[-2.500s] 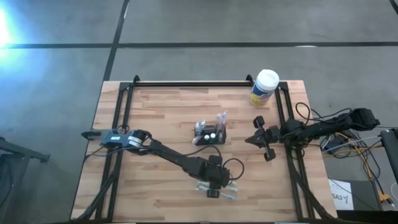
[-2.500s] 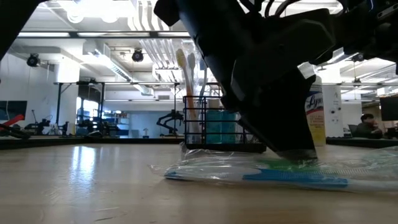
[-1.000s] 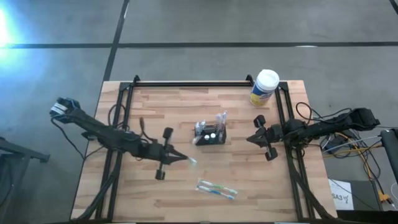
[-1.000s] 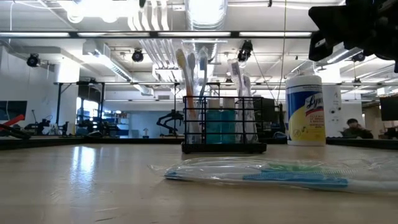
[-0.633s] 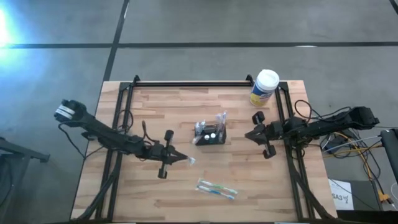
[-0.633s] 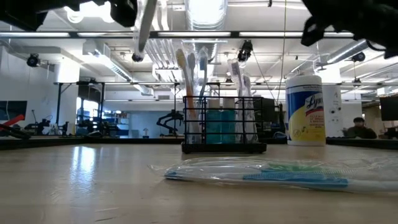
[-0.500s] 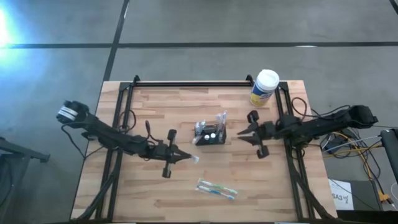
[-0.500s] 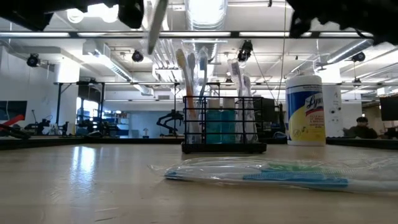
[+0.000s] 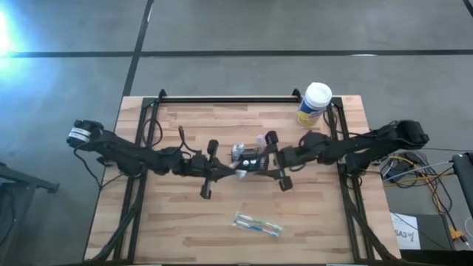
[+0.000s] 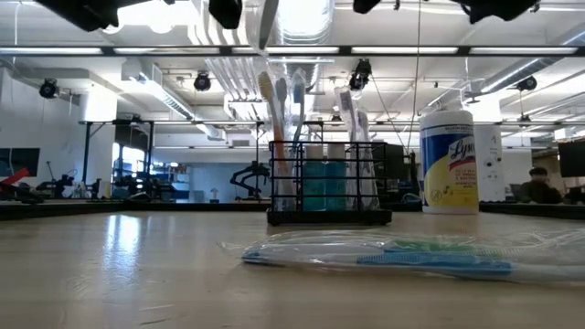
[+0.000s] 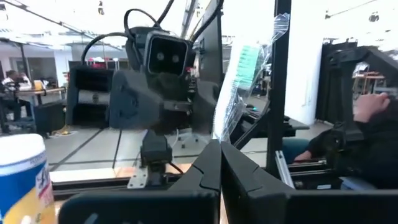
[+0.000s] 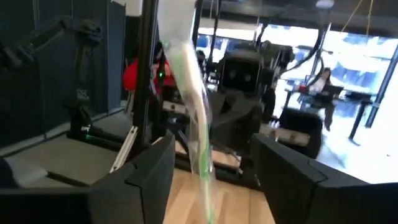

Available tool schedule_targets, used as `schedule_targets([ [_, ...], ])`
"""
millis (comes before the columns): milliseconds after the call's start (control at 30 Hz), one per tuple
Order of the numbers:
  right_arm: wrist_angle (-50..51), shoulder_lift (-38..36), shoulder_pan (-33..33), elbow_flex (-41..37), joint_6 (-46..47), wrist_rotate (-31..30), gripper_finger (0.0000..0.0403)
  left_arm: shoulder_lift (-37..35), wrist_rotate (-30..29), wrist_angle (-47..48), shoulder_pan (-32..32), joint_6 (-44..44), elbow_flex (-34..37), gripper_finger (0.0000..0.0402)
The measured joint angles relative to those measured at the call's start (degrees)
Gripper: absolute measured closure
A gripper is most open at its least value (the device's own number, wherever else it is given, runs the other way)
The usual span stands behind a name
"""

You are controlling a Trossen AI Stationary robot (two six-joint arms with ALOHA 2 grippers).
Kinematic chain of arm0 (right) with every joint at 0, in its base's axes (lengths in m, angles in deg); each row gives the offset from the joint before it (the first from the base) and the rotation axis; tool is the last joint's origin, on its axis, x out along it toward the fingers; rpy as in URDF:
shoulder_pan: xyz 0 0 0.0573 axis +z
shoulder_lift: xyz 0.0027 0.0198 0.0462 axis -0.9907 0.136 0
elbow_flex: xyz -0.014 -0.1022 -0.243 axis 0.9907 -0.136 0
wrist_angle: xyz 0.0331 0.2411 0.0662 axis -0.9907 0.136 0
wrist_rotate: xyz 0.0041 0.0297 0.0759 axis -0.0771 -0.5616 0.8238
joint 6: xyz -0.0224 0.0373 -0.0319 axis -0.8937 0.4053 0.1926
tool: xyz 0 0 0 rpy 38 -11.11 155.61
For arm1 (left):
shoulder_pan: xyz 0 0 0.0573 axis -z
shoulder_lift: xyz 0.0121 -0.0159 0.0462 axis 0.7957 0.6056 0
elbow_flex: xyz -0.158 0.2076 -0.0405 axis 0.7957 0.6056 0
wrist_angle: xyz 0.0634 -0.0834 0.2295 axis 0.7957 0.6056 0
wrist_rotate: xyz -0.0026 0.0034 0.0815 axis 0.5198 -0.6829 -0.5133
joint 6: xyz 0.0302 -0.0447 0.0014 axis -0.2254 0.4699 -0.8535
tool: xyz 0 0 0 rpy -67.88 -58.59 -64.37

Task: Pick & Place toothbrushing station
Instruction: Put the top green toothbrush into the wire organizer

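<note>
Handover above the toothbrushing station (image 9: pixel 249 159), frame centre: left end effector (image 9: pixel 235 174) grips a wrapped toothbrush (image 11: pixel 239 78) — you close the open right end effector (image 12: pixel 211 180) next.

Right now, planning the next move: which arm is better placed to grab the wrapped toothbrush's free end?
Right. The open right gripper is just short of the wrapped toothbrush, which the left gripper clamps from the other side, so the right only needs to move in and close.

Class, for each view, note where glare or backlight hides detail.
High view: glare on the floor at the picture's left edge; table evenly lit. Low view: ceiling lights backlight the mesh caddy. Left wrist view: white background behind the wrapped toothbrush. Right wrist view: bright windows beyond.
</note>
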Motion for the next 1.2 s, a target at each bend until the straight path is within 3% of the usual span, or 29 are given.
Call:
schedule_targets([
  [200, -0.3, 6.3, -0.2, 6.1, 4.6, -0.1, 0.0186, -0.9, -1.0, 7.1, -0.2, -3.8, -4.3, 0.0401],
  [567, -0.1, 7.5, -0.1, 9.0, 5.9, 0.0, 0.0199, -0.9, -3.0, 10.2, -0.3, -4.9, -6.5, 0.0401],
  [767, 0.0, 7.5, -0.1, 8.6, 5.9, 0.0, 0.0254, -0.9, -3.4, 10.2, -0.5, -5.1, -6.5, 0.0401],
  [1067, 0.0, 7.5, -0.1, 8.2, 4.1, 0.0, 0.0382, -0.9, -3.3, 11.1, -0.9, -5.1, -6.5, 0.0401],
  [1200, 0.3, 7.4, -0.1, 8.3, 4.2, 0.1, 0.0386, -0.9, -3.3, 11.3, -0.9, -5.1, -6.5, 0.0399],
])
